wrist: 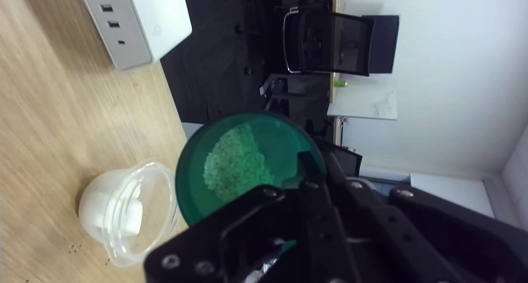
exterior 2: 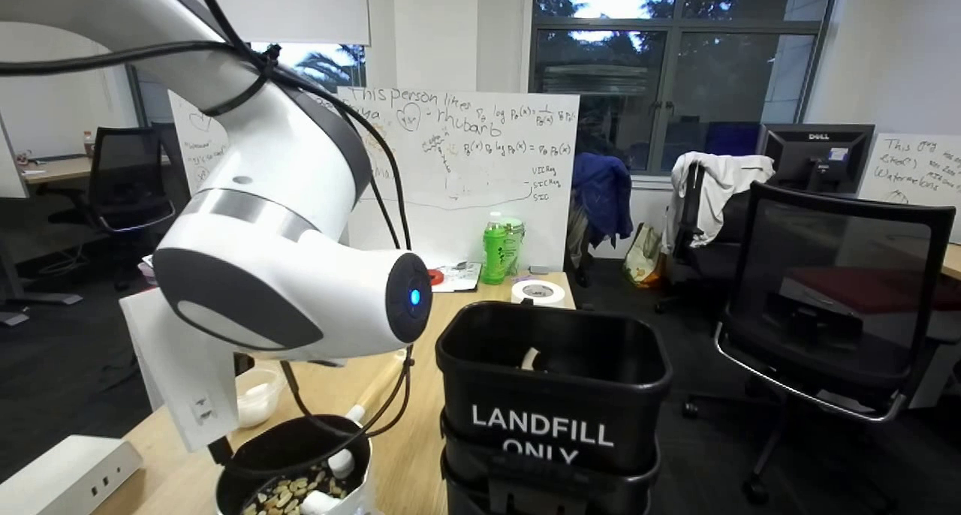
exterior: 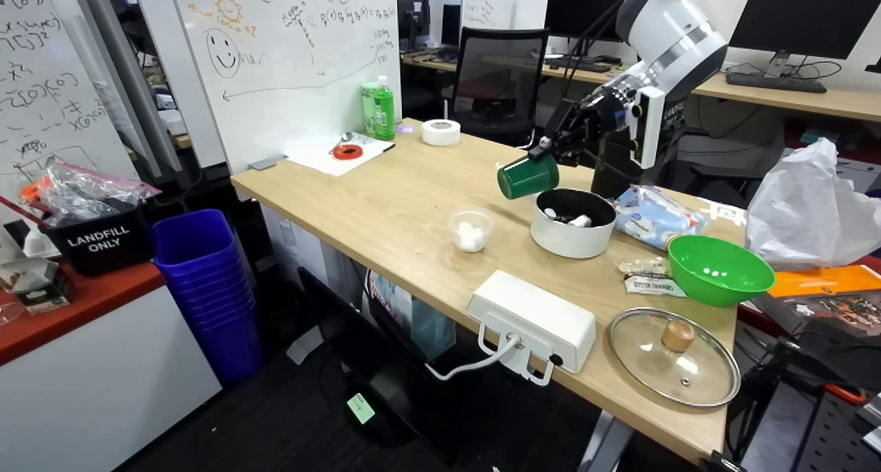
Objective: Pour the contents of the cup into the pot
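Observation:
The dark green cup [exterior: 528, 177] hangs in the air, tipped on its side, beside and above the far-left rim of the pot in an exterior view. My gripper [wrist: 319, 161] is shut on the cup's rim, one finger inside the wall and one outside. Pale, grain-like contents [wrist: 237, 163] lie heaped inside the cup in the wrist view. The white pot [exterior: 571, 239] stands on the table, its dark inside holding white lumps and, in an exterior view, small tan pieces [exterior 2: 289, 494]. In that view the arm hides the cup and gripper.
A clear tub [exterior: 456, 234] of white pieces stands left of the pot. Around the pot's right side are a wipes pack [exterior: 657, 217], a green bowl [exterior: 719, 285] and a glass lid [exterior: 640, 362]. A white power box [exterior: 533, 314] sits at the table edge. A black bin [exterior 2: 555, 410] stands on the table.

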`<state>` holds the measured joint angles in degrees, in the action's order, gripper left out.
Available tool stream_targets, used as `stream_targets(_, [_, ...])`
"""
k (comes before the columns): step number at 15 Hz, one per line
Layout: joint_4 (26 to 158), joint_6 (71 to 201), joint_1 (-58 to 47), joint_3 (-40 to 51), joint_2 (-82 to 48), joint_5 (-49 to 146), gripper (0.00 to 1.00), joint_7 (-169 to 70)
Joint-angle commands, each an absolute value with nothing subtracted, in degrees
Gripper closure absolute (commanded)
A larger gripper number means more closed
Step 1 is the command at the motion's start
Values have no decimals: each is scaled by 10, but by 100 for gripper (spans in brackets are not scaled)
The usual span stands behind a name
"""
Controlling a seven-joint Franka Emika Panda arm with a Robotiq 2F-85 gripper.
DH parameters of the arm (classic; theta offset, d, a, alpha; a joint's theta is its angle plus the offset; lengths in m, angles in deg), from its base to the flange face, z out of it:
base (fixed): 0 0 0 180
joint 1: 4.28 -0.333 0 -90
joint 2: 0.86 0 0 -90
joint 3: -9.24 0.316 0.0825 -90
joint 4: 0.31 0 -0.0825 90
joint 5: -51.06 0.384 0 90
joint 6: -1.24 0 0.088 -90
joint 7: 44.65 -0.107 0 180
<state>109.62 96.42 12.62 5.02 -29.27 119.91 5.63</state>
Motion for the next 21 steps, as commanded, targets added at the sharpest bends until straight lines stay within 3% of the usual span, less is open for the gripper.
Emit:
stream_targets(1, [1137, 1000, 110, 27, -261, 1227, 99, 62])
stream_targets(2, [1104, 970, 114, 28, -288, 1214, 94, 57])
stream_targets(13, [1116, 993, 121, 20, -286, 1284, 99, 54])
stream_targets(21, [1217, 1013, 120, -24, -240, 1422, 99, 164])
